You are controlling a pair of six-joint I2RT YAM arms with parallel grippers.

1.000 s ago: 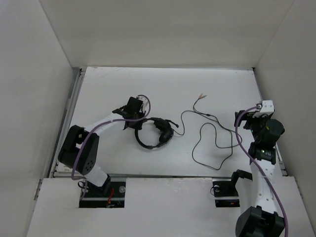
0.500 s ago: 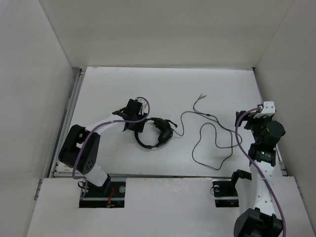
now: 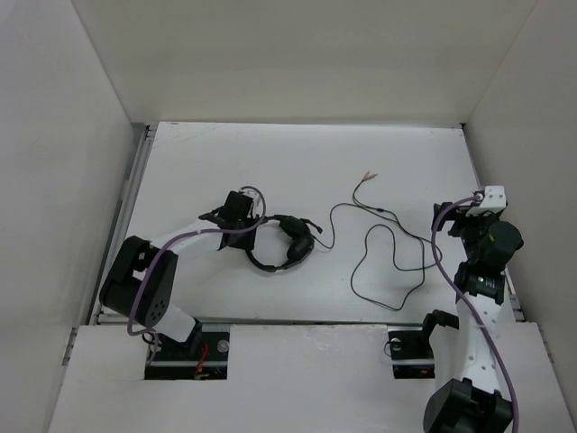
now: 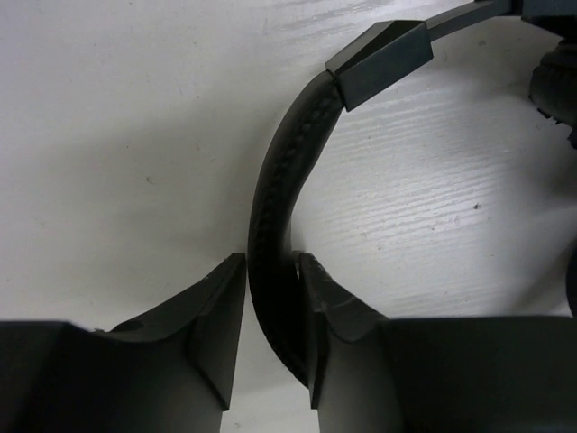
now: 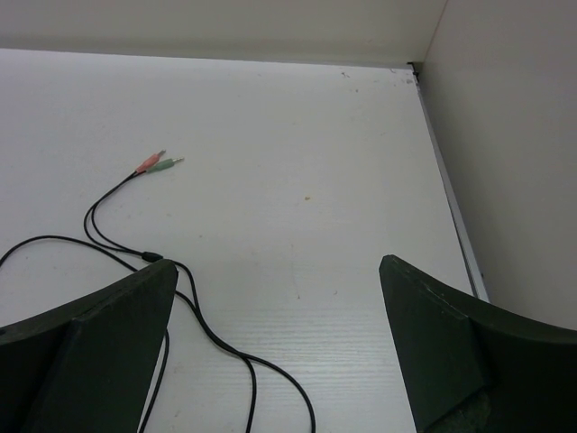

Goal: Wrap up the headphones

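Your left gripper (image 4: 270,269) is clamped on the headphones (image 3: 300,242). In the left wrist view its two dark fingers (image 4: 216,316) stand one on each side of the padded headband (image 4: 275,198) and both touch it, with no gap to see. The headband curves up and away from the fingers to a black angular joint piece (image 4: 379,59), and part of one earcup (image 4: 554,86) shows at the right edge of that view.

From above, the headphones lie on the white table (image 3: 225,153), a little left of the middle, just beside the left wrist. The earcups are at the right side of the band loop.

The thin black cord (image 5: 151,257) runs from the earcups to the right in loose curves and makes one large open loop between the two arms. Its end splits in two short leads that finish in a pink and a green plug (image 5: 158,164), lying toward the far side of the table.

Your right gripper (image 5: 278,266) is wide apart and holds nothing. It hangs above the table near the right wall, and the cord passes under its left finger.
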